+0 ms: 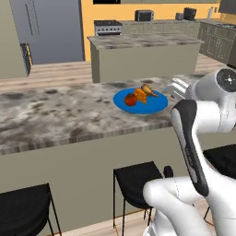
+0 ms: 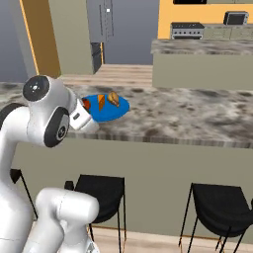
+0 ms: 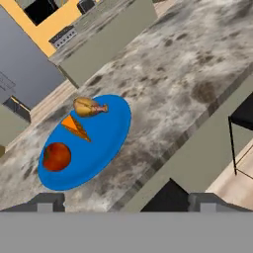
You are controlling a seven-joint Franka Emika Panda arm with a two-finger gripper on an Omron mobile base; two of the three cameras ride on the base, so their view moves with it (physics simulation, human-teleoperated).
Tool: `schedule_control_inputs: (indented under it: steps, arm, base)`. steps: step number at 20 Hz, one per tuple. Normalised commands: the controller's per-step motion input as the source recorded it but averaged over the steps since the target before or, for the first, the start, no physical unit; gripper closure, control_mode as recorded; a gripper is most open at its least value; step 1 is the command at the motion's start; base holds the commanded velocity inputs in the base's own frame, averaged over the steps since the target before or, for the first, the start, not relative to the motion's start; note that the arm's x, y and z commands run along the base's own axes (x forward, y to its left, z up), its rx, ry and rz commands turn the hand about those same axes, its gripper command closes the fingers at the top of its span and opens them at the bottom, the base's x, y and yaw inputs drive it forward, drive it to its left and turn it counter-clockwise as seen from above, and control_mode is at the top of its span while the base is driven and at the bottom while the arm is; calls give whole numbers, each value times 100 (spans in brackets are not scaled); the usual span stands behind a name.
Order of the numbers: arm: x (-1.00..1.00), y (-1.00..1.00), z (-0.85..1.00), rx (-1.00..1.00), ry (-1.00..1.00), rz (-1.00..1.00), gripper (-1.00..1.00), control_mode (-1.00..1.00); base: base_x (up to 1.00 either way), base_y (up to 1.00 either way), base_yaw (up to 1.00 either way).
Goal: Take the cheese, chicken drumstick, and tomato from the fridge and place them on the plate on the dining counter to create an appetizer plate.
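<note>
- Plate (image 3: 106, 143) sat on the dining counter (image 1: 55, 115), close to its near edge on the robot's side.
- All three foods were on it: tomato (image 3: 56, 156), cheese (image 3: 74, 127) and chicken drumstick (image 3: 89, 106), in a loose row, near each other but not clearly touching.
- Gripper (image 3: 126, 201) was spread wide, nothing between the fingertips (image 3: 47, 202), above and back from the plate in the hand view.
- Judgement: placing looked done; the step in hand was clearing the arm away.
- To do that well: lift up and back first, jaws kept apart, no sideways sweep over the plate. The tomato would roll if nudged; the drumstick lay nearest the plate rim on the far side.
- Edges: only a narrow strip of marble lay between plate rim and counter edge in the hand view, so any push toward the robot risked sliding the plate off.
- Black stools (image 2: 99, 190) stood below the overhang just in front of the base; the elbow hung above them, so dropping the arm low looked tight.
- Open room: bare marble to the plate's left and right, and free air above the counter. Wood floor (image 1: 55, 71) beyond was open up to the island (image 1: 138, 57).
- Fridge (image 1: 46, 27) stood shut at the far wall, well apart from the counter.
</note>
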Motion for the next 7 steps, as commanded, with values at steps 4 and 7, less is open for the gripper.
schedule_control_inputs:
  steps: [4, 7]
  arm:
    - [-83, -58, 25, 7, -1, 2, -100, -100]
    - [-52, -69, 33, 9, 0, 0, -100, -100]
  base:
    - [0, 0, 0]
    - [0, 0, 0]
